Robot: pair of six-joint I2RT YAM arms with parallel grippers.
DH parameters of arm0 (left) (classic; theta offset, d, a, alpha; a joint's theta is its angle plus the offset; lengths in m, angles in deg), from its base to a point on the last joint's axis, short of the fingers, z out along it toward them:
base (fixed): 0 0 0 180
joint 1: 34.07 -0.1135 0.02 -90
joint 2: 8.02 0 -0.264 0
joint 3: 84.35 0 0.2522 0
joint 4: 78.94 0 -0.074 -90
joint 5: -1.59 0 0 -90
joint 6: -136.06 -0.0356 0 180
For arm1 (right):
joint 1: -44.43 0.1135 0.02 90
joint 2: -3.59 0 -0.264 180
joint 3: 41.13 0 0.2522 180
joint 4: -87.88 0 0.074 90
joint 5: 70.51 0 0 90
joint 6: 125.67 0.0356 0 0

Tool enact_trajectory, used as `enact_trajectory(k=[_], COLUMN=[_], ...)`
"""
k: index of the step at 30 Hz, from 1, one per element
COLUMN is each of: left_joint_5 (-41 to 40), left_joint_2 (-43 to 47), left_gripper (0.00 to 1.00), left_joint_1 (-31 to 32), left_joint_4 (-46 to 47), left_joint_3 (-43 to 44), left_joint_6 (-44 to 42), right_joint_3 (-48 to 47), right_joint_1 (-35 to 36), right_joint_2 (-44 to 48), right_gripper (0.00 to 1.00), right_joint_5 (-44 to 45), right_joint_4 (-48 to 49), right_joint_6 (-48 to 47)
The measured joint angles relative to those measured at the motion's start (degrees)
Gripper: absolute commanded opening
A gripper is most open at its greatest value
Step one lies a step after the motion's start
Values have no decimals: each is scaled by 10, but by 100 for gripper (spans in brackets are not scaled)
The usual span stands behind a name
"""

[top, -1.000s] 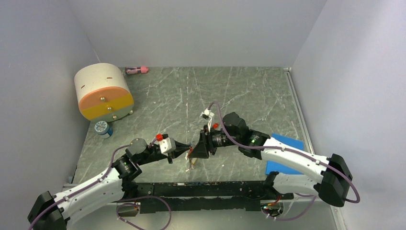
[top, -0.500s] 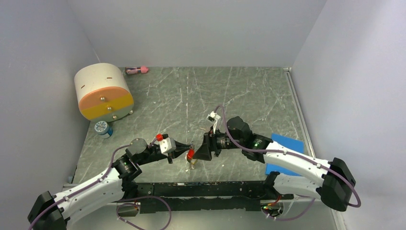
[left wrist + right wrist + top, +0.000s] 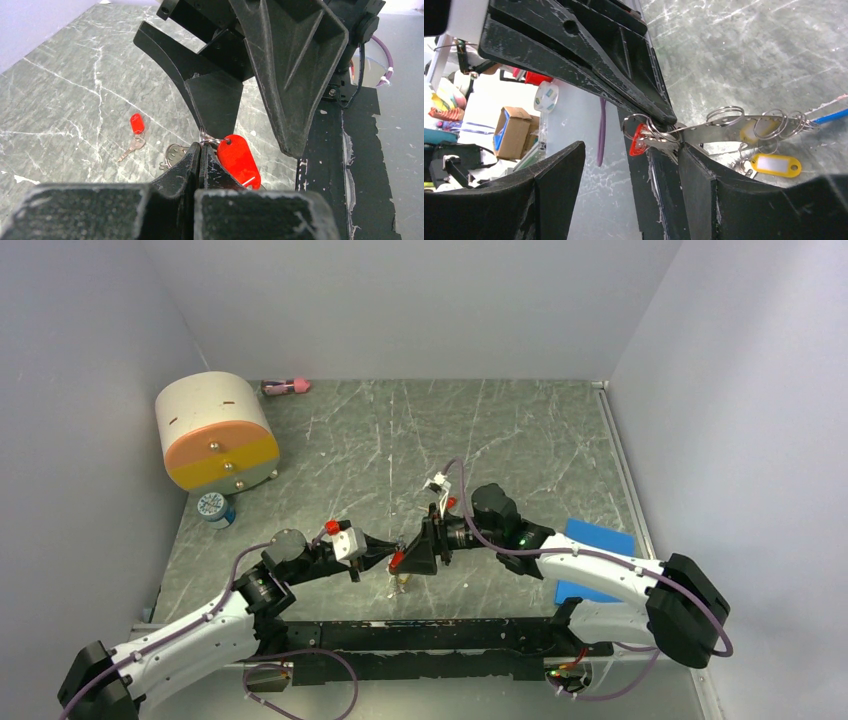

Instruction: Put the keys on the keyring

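Note:
My left gripper (image 3: 201, 150) is shut on a thin wire keyring (image 3: 638, 126), with a red oval tag (image 3: 239, 160) hanging from it. Silver keys (image 3: 665, 143) hang at the same ring, just below the left fingertips. My right gripper (image 3: 631, 146) is open, and its two black fingers (image 3: 295, 75) straddle the tip of the left one. In the top view both grippers meet near the table's front middle, left (image 3: 393, 558) and right (image 3: 422, 545). A loose key with a red head (image 3: 135, 131) lies on the table beyond. A silver ring with a roundish plate (image 3: 172, 152) lies beside it.
A cream-and-orange drum (image 3: 215, 430) stands at the back left with a small jar (image 3: 215, 508) in front of it. A pink object (image 3: 285, 387) lies by the back wall. A blue pad (image 3: 597, 555) lies at the right. Spare rings and yellow tags (image 3: 774, 165) lie under the grippers.
The right gripper's jaws have spread wider. The right arm drew back slightly, then came in again toward the left gripper. The left arm has held still, shut.

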Motion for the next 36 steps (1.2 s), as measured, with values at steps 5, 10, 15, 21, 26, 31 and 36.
enact_trajectory(k=[5,10,15,21,26,31,36], left_joint_5=[0,0,0,0,0,0,0], left_joint_2=[3,3,3,3,3,5,6], left_gripper=[3,3,2,2,3,3,3], left_joint_1=[0,0,0,0,0,0,0], left_joint_4=[-4,-4,-4,-3,-4,-6,-7], left_joint_3=[0,0,0,0,0,0,0], left_joint_6=[0,0,0,0,0,0,0], right_joint_3=[2,8,9,-4,-33,-61,-80], right_joint_1=[0,0,0,6,32,36,31], right_joint_2=[1,11,38,38,9,36,104], right_gripper=[63,48,41,45,57,66,74], right_joint_5=[-8,-15,-24,-43,-42,-13,32], right_joint_4=[28,42,44,46,26,-53,-104], right_joint_6=[9,24,36,38,21,-31,-91])
